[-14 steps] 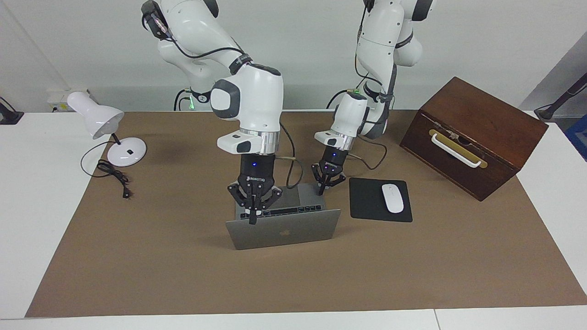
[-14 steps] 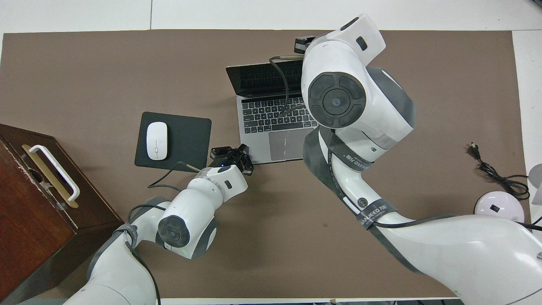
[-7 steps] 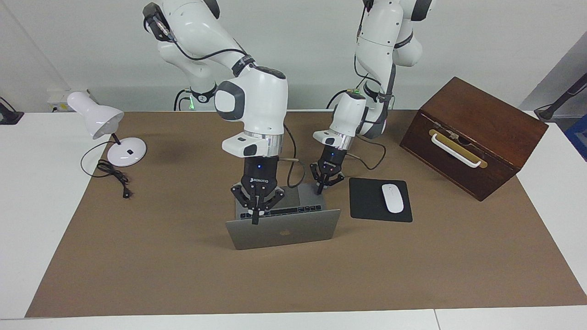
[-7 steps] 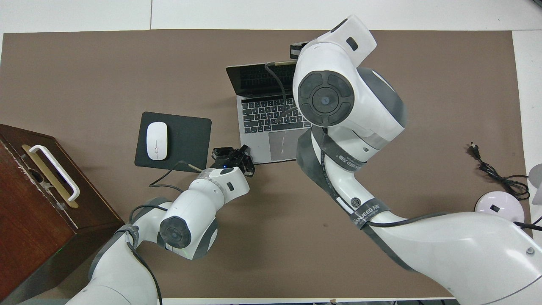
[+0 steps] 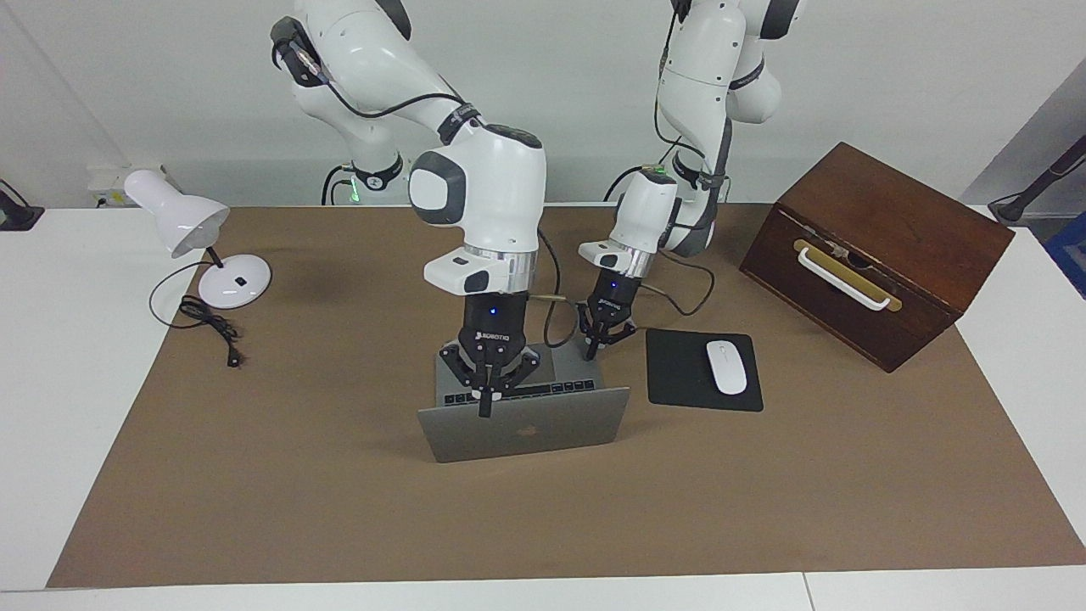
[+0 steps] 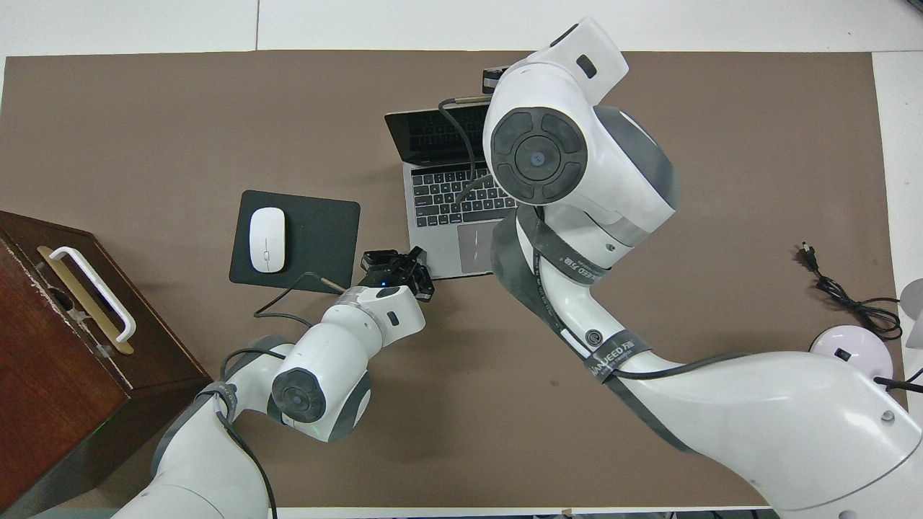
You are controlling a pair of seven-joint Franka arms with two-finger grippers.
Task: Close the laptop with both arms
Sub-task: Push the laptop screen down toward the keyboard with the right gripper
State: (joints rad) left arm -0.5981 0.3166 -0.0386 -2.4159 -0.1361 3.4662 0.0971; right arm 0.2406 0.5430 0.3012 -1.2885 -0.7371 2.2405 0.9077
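While my left gripper rests shut at the laptop base corner, my right gripper — fingers together — hovers just above the lid's top edge.

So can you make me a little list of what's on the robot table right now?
laptop: open, lid upright
right gripper: shut, at the lid's top edge
left gripper: shut, at the laptop base's corner nearest the mouse pad
computer mouse: on the black mouse pad, beside the laptop
wooden box: left arm's end
desk lamp: right arm's end
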